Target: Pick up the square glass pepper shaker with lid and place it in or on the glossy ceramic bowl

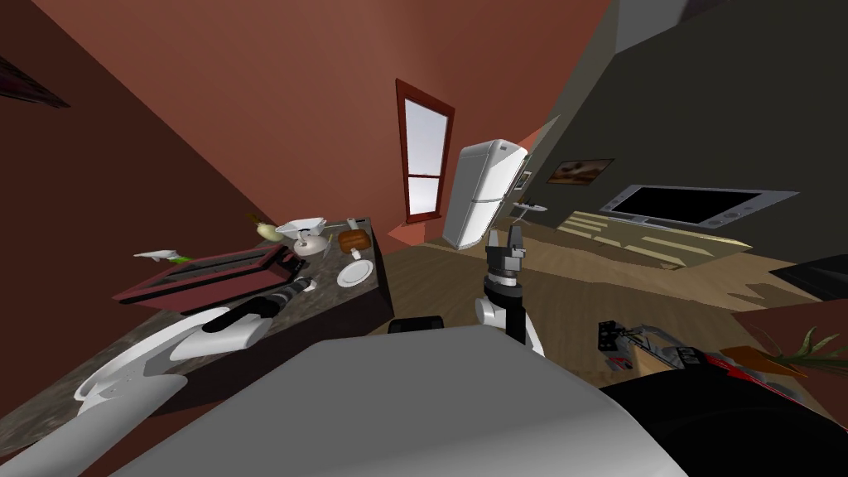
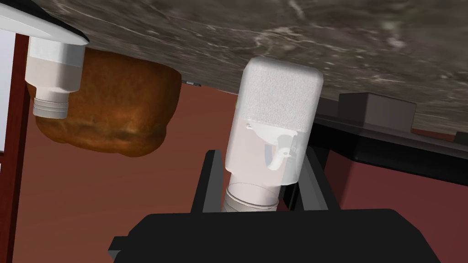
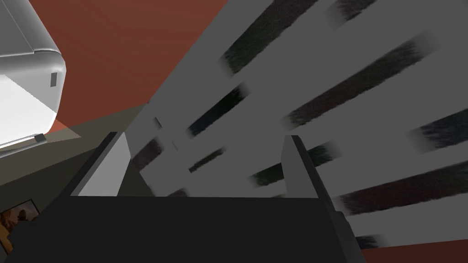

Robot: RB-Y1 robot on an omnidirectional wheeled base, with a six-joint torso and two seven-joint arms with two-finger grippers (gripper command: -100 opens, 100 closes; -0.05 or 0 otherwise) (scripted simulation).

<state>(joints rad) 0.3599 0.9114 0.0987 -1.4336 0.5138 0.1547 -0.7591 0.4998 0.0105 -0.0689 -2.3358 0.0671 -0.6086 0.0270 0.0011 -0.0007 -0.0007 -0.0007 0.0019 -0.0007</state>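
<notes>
The pepper shaker (image 2: pixel 274 114) is a square, clear, whitish bottle with a round lid, standing on the dark speckled countertop (image 2: pixel 320 36). My left gripper (image 2: pixel 264 155) has a finger against each side of it, close to the lid end. In the head view the left arm reaches over the counter, with the left gripper (image 1: pixel 305 286) near the white plate (image 1: pixel 354 273). The white glossy bowl (image 1: pixel 302 225) sits farther back on the counter. My right gripper (image 1: pixel 506 247) hangs open over the floor, holding nothing.
A brown bread loaf (image 2: pixel 109 105) and a second small shaker (image 2: pixel 50 77) stand just beyond the held one. A dark red boxy appliance lies left of the arm. A white fridge (image 1: pixel 480 195) stands across the room.
</notes>
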